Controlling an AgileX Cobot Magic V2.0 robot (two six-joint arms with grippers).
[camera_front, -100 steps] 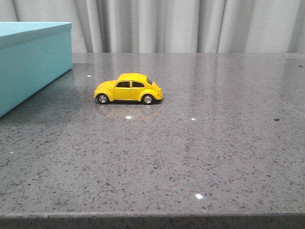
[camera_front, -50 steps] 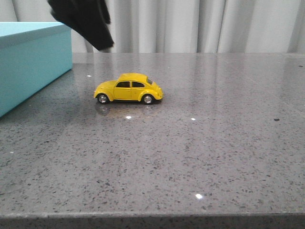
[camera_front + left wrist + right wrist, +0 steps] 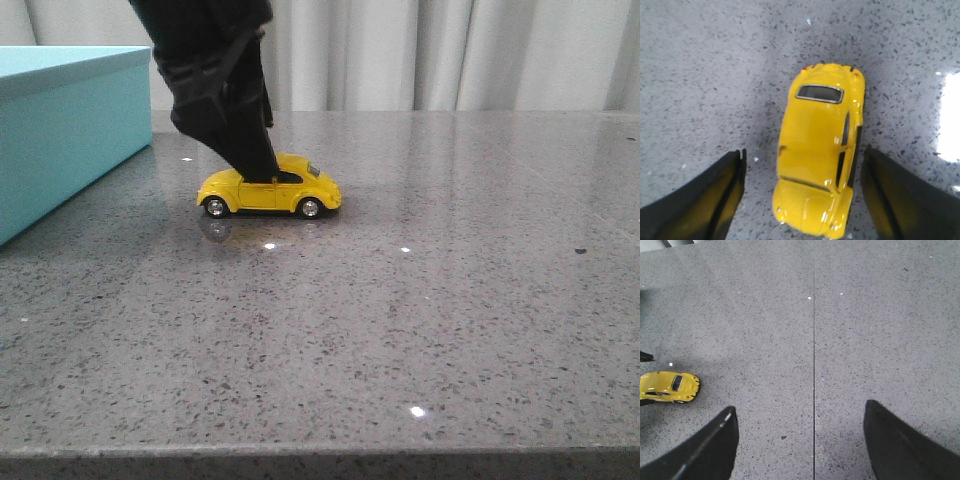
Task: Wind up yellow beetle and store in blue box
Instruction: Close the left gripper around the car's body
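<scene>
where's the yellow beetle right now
In the front view, the yellow beetle stands on the grey table, right of the blue box, between the open left gripper's fingers.

Glossy paint on the toy, matt card-like faces on the box, polished speckled stone beneath.

The yellow beetle (image 3: 817, 160) is finished in smooth, shiny paint, with dark glazed windows and bright silvery hubs. The blue box (image 3: 62, 130) is seen with flat, matt turquoise sides. The table (image 3: 420, 320) is formed of grey speckled stone, polished enough that reflections are carried. The left gripper (image 3: 802, 192) is made of matt black material. The curtain (image 3: 450, 50) is pale cloth.
</scene>
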